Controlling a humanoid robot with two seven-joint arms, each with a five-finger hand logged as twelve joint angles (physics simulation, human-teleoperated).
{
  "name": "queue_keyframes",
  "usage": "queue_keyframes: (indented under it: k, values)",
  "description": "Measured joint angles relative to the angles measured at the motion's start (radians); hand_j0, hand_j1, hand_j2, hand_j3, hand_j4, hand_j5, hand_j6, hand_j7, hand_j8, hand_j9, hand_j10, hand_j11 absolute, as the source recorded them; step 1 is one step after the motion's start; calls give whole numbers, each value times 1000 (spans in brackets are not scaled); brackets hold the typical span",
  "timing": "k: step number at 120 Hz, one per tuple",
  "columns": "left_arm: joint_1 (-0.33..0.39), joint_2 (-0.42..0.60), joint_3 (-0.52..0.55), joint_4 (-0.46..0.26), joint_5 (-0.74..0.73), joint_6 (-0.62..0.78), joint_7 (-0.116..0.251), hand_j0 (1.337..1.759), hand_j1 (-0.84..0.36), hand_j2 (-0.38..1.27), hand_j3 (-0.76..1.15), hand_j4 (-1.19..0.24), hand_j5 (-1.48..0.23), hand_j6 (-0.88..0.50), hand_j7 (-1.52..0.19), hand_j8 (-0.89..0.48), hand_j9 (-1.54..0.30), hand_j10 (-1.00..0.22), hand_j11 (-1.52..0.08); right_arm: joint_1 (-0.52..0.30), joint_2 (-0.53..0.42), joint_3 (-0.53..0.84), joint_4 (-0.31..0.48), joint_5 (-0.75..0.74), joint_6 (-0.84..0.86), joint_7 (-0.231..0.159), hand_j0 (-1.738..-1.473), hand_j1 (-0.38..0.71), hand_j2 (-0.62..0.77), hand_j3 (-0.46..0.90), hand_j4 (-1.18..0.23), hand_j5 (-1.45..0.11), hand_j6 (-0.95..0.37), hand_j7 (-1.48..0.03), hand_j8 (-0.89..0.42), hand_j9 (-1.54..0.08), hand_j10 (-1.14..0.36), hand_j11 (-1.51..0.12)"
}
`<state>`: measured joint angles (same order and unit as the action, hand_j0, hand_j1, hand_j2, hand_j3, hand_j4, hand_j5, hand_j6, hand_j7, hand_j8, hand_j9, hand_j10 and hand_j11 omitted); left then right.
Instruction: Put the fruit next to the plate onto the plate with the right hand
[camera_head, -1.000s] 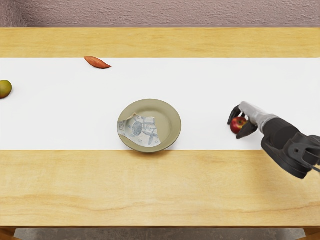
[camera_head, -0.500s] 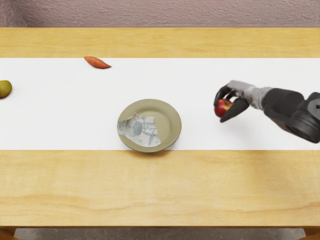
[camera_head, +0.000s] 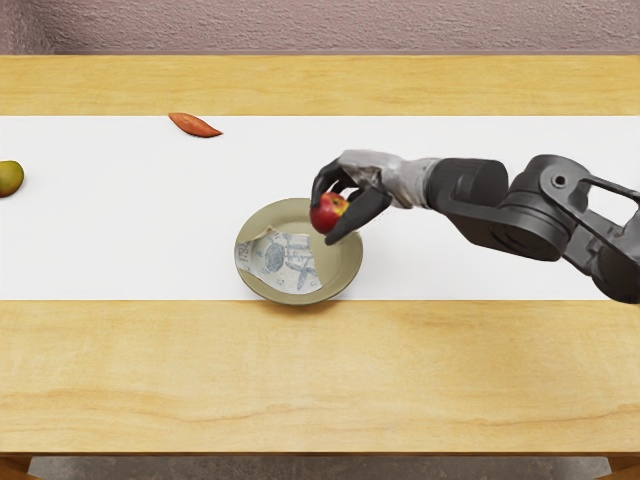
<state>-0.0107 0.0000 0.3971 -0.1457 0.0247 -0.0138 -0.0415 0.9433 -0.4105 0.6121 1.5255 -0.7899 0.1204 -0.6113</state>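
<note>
Moved left over the plate (camera_head: 338, 268), the right robot hand (camera_head: 350, 190) clasps the apple (camera_head: 327, 212), half hiding it.

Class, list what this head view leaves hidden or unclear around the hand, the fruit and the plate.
- Head view: the right hand covers part of the apple.
- Head view, steep angle: whether the apple touches the plate or hangs above it.
- Head view: the left edge cuts off the green fruit.
- Head view: the printed piece on the plate is too blurred to identify.

A green fruit (camera_head: 8, 178) at nine o'clock is cut by the edge. Fingers (camera_head: 322, 183) hide part of the apple (camera_head: 326, 213).
</note>
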Motion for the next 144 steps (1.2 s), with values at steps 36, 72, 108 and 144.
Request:
queue_keyframes:
  k: [36,72,108,144]
  values:
    - [0,0,0,0,0,0,0,1658,69,47,0,-233,-304,-233,-304,-233,-304,-233,-304,39,165,-86,-79,-143,-10,0,-1648,297,208,1,-802,-1136,-398,-1080,-280,-1150,-624,-1160]
    - [0,0,0,0,0,0,0,1658,69,47,0,-233,-304,-233,-304,-233,-304,-233,-304,40,219,-112,-123,-200,-13,1,-1648,269,183,0,-761,-995,-446,-976,-358,-1010,-711,-1038]
    - [0,0,0,0,0,0,0,1658,69,47,0,-233,-304,-233,-304,-233,-304,-233,-304,39,210,-111,-143,-195,-19,1,-1655,42,10,0,-390,-506,-359,-504,-293,-515,-589,-521]
    - [0,0,0,0,0,0,0,1658,69,47,0,-233,-304,-233,-304,-233,-304,-233,-304,40,157,-89,-144,-136,-12,0,-1657,-189,-9,0,-149,-193,-142,-192,-124,-195,-196,-196]
